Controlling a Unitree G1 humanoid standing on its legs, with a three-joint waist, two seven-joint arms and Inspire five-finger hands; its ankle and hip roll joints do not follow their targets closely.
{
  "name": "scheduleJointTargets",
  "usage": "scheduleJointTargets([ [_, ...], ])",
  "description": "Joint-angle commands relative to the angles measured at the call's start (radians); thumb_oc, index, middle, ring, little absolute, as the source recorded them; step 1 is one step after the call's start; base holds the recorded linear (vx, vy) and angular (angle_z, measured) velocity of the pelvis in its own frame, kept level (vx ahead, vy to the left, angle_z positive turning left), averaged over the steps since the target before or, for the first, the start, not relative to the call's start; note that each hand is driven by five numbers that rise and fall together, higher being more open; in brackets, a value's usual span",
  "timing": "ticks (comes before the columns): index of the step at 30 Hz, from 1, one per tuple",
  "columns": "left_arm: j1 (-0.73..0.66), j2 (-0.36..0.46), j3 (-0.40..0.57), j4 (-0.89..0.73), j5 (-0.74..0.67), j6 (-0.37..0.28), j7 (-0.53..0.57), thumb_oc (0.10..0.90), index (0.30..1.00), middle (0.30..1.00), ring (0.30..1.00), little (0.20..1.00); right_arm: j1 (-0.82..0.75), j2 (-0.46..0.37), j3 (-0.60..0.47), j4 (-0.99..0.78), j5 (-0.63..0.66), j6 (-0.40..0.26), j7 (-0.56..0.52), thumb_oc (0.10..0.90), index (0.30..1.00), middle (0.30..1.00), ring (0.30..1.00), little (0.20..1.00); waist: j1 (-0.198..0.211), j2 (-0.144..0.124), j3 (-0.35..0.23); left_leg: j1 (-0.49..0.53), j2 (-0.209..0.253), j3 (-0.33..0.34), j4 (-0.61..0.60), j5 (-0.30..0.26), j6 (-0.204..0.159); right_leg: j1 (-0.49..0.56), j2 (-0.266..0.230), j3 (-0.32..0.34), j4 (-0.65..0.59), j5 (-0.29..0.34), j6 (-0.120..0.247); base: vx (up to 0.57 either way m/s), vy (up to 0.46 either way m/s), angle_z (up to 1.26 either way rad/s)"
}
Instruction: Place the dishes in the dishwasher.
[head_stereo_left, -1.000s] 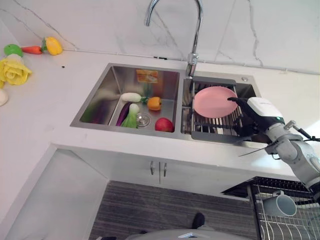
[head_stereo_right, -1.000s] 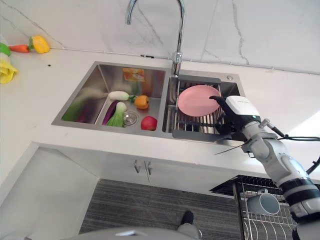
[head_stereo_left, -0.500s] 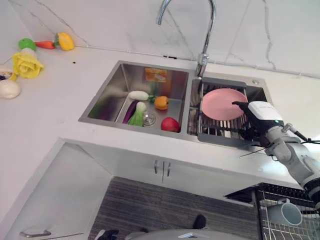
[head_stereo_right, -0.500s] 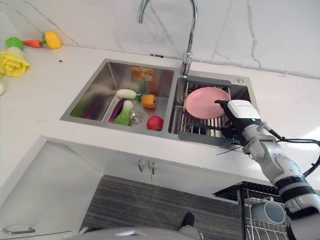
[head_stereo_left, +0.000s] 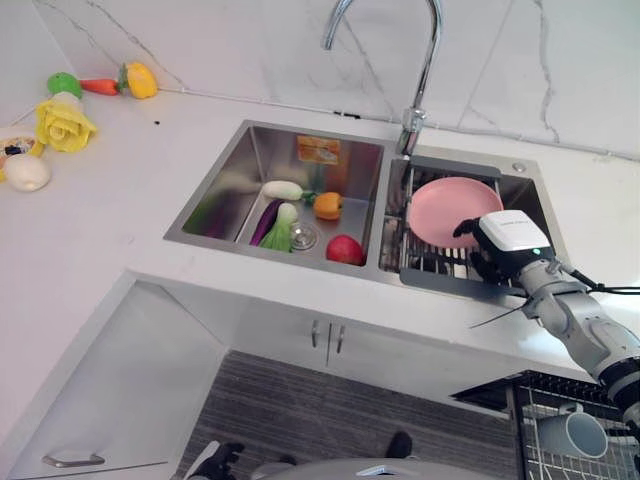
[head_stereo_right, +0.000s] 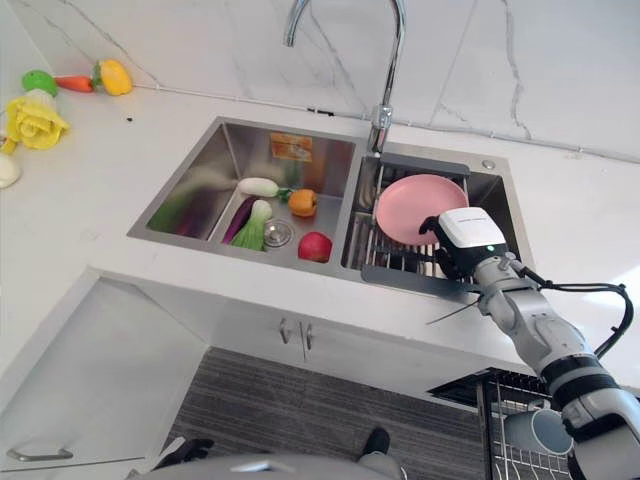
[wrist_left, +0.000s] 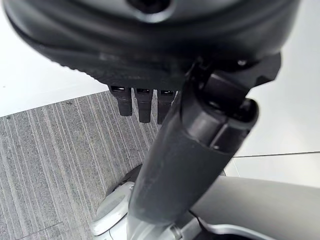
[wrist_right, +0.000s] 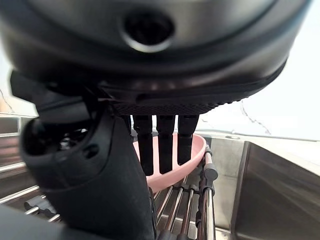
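A white marble-look counter (head_stereo_left: 90, 230) with a matching veined wall filled the scene, with a stainless double sink (head_stereo_left: 262, 148) set in it under a tall chrome tap (head_stereo_left: 418, 70). In the right basin, right of centre in the frame, one round pink plate (head_stereo_left: 445, 205) leaned tilted on a dark wire rack (head_stereo_right: 385, 258), probably propped there to drain and to give an edge to grasp. The right hand (head_stereo_left: 497, 245) hung just beside the plate's near rim, its fingers (wrist_right: 165, 142) straight and relaxed, pointing nearly level towards the plate with nothing gripped, so the pick-up looked not yet made. The left hand (wrist_left: 150, 60) showed over grey striped flooring, its fingers straight and empty. The left basin held five pieces of toy produce: a white radish, a purple eggplant, a green bok choy, an orange pepper and a red apple (head_stereo_left: 344, 249). At the lower right corner, one pale mug (head_stereo_left: 574, 433) sat in the dishwasher's wire basket (head_stereo_left: 540, 455).
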Motion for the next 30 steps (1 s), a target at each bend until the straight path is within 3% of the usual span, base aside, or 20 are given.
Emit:
scheduleJointTargets([
  [1,-0.024,0.038,-0.028,0.01,0.007,-0.025,0.011,0.8,0.9,0.9,0.9,0.9,-0.142,-0.016,0.022,-0.04,0.003,-0.006,-0.067,0.4,0.3,0.3,0.3,0.3,0.028,-0.021,-0.026,0.003,0.089,0.045,0.011,-0.02,-0.05,0.016,-0.076,0.013,0.016,-0.094,0.071,0.0,0.0,0.0],
  [5,-0.018,0.011,0.017,0.068,-0.066,-0.004,-0.012,0.8,0.9,0.9,0.9,0.9,-0.129,0.001,0.007,-0.081,0.061,-0.004,-0.025,0.4,0.3,0.3,0.3,0.3,0.025,-0.022,-0.03,0.006,0.089,0.051,0.012,-0.019,-0.05,0.018,-0.076,0.012,0.016,-0.092,0.07,0.0,0.0,0.0],
  [16,-0.019,-0.007,0.047,0.095,-0.087,0.014,-0.016,0.8,0.9,0.9,0.9,0.9,-0.069,0.047,-0.1,-0.206,0.203,-0.016,0.012,0.4,0.3,0.3,0.3,0.3,0.017,-0.021,-0.032,0.018,0.091,0.059,0.011,-0.022,-0.05,0.025,-0.072,0.017,0.016,-0.096,0.064,0.0,0.0,-0.01],
  [30,-0.021,-0.007,0.073,0.094,-0.081,0.02,-0.006,0.8,0.9,0.9,0.9,0.9,-0.001,-0.002,-0.292,-0.419,0.172,-0.013,-0.048,0.4,0.3,0.3,0.3,0.3,0.004,-0.024,-0.034,0.022,0.083,0.055,0.011,-0.028,-0.043,0.025,-0.08,0.024,0.02,-0.091,0.066,0.0,0.0,0.0],
])
